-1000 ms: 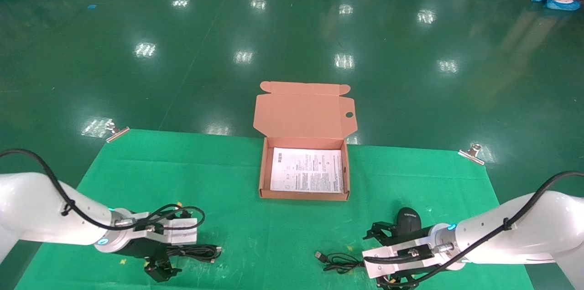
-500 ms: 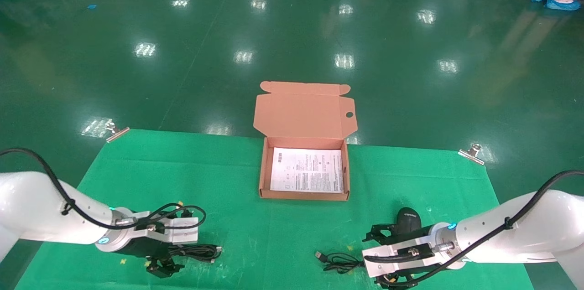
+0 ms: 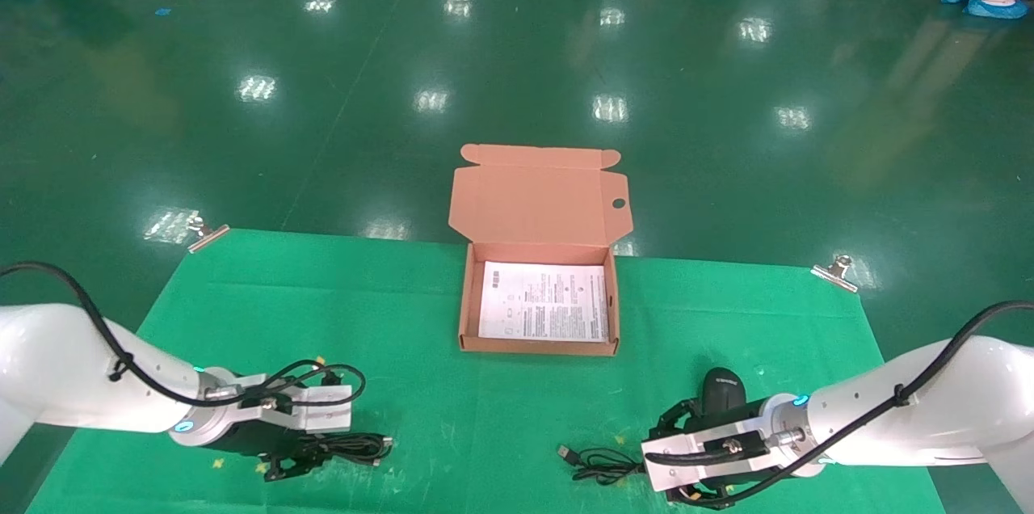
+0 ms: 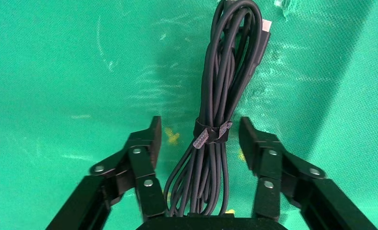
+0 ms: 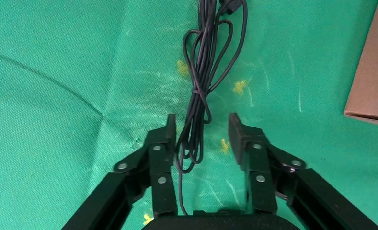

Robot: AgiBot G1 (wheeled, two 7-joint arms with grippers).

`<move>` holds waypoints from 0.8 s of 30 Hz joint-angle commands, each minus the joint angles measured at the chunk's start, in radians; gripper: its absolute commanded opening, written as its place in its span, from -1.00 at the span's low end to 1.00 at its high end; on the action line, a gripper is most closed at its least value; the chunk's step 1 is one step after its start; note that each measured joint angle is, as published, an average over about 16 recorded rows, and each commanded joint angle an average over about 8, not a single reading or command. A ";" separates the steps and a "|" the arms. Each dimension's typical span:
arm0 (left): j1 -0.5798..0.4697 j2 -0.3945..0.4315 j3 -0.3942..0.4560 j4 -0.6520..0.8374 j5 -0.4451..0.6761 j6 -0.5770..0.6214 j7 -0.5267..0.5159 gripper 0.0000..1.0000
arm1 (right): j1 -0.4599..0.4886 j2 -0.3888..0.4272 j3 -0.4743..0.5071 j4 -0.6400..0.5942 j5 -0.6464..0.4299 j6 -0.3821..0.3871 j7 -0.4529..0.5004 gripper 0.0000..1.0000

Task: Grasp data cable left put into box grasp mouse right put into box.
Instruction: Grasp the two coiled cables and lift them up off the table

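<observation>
Neither item is packed yet: the box [image 3: 539, 346] holds only its printed sheet, while the left gripper [image 4: 200, 143] straddles the data cable [image 4: 225, 91] with jaws apart nearer the robot, and the right gripper [image 5: 200, 139], open, straddles the cord beside the mouse [image 3: 721, 389].

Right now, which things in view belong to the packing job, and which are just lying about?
Belongs to the job:
- data cable, bundled, between the open left end effector's fingers
- mouse, under the right end effector, whose open fingers straddle its cord
- box, lid open, printed sheet inside

Just lying about:
- green mat
- metal clips at the mat's far corners
</observation>
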 commanded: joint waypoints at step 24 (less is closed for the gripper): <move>0.000 -0.001 0.000 -0.003 0.000 0.001 -0.001 -1.00 | 0.000 0.001 0.000 0.002 0.000 -0.001 0.001 -1.00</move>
